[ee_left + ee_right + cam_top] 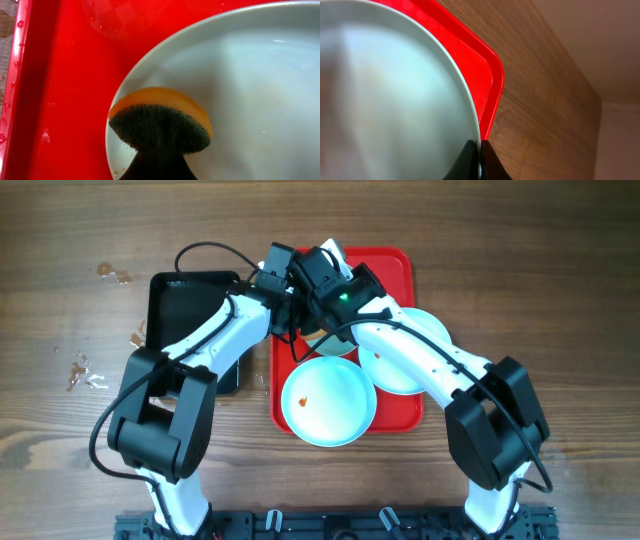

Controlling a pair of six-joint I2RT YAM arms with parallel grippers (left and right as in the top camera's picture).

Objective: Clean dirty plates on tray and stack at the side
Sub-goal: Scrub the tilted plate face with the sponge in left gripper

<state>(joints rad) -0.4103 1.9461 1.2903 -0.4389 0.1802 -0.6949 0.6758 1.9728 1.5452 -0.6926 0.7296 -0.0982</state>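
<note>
The red tray (395, 265) lies mid-table with three pale blue plates on it. The front plate (328, 402) has an orange smear left of its centre. A second plate (412, 370) lies at the right, partly under my right arm. The third plate (328, 342) is mostly hidden under both grippers. My left gripper (157, 167) is shut on a sponge (160, 125), orange with a dark scouring face, pressed on this plate (250, 90) near its rim. My right gripper (480, 150) is shut on the rim of the same plate (395, 90), near the tray's corner (492, 85).
A glossy black tray (185, 295) lies left of the red tray, partly under my left arm. Small scraps and smears lie on the wooden table at the far left (82, 370). Water drops dot the red tray floor (65, 75).
</note>
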